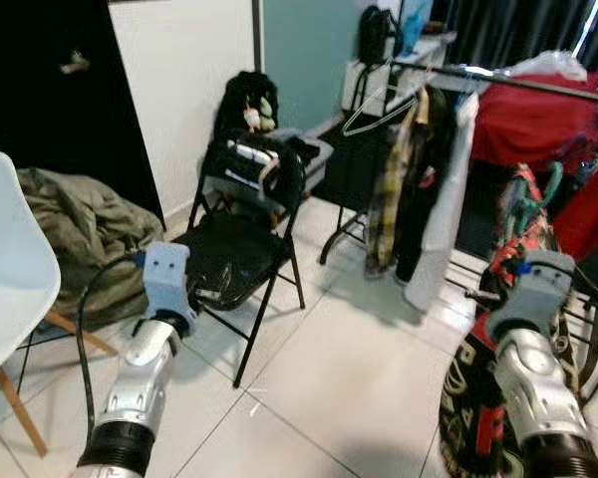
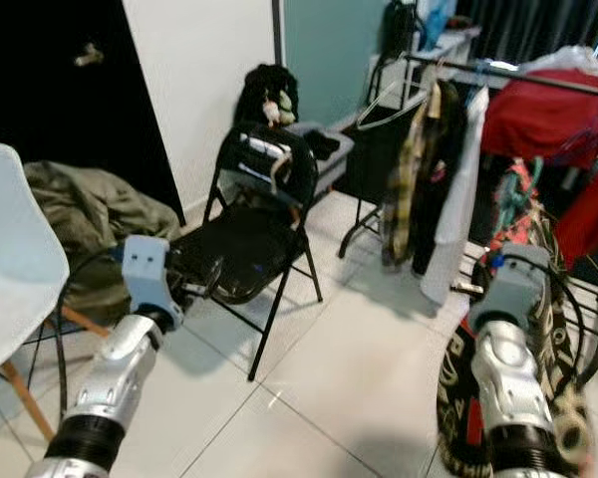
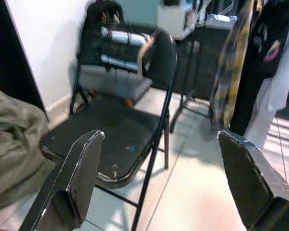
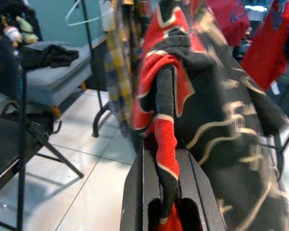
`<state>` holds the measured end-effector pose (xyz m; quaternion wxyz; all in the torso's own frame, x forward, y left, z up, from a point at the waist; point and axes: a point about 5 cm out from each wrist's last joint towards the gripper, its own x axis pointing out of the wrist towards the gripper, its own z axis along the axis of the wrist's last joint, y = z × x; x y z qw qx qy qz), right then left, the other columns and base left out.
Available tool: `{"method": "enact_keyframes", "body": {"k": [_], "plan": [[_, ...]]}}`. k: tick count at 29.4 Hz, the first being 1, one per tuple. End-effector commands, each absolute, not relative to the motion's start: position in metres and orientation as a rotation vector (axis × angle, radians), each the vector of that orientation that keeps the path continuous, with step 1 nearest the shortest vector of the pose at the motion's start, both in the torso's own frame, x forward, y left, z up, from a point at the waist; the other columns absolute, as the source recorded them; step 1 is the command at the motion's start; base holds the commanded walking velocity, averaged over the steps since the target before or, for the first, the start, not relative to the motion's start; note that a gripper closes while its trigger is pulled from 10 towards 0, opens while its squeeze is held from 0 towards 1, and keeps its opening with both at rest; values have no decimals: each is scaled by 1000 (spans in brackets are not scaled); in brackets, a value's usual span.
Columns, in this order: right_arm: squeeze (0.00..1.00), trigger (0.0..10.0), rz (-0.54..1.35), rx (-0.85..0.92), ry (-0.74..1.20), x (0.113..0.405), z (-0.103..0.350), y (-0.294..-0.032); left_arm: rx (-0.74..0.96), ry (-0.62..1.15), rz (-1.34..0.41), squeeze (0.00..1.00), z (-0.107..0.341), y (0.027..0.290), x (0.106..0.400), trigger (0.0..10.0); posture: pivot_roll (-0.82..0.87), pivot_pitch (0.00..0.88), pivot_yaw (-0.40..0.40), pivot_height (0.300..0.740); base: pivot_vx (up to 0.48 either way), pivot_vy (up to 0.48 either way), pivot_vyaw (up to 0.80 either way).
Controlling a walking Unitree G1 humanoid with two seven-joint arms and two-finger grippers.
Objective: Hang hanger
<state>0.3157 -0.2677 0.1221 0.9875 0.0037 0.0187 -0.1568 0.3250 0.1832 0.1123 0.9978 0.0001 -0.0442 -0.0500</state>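
My right gripper (image 4: 164, 159) is shut on a red, black and beige patterned garment (image 4: 216, 110), which drapes down beside my right arm (image 1: 468, 398). A teal curved piece (image 1: 552, 184) shows at the garment's top; I cannot tell whether it is a hanger hook. The dark clothes rail (image 1: 518, 80) crosses the back right, above and beyond that gripper. It carries an empty white wire hanger (image 1: 379, 105), a plaid shirt (image 1: 391, 189) and a white garment (image 1: 439, 219). My left gripper (image 3: 160, 139) is open and holds nothing, just in front of a black folding chair (image 1: 244, 249).
A white chair (image 1: 10, 269) stands at near left, with an olive cloth heap (image 1: 80, 229) behind it. A grey box with dark clothes (image 1: 314, 149) sits behind the folding chair. Red cloth (image 1: 538, 119) lies behind the rack. White floor tiles (image 1: 349, 368) lie between my arms.
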Motion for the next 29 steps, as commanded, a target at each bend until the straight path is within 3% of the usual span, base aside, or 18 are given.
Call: {"method": "enact_keyframes", "body": {"k": [1,29], "plan": [[0,10000,-339,-11,0,316,131,-276,13,-93,-141,0,114,175,326,10000,-98,0,-18,740,480,0,-800],[0,10000,-357,12,-18,312,129,-280,71,-107,-179,0,116,172,323,10000,-89,0,-4,740,480,0,-800]]}}
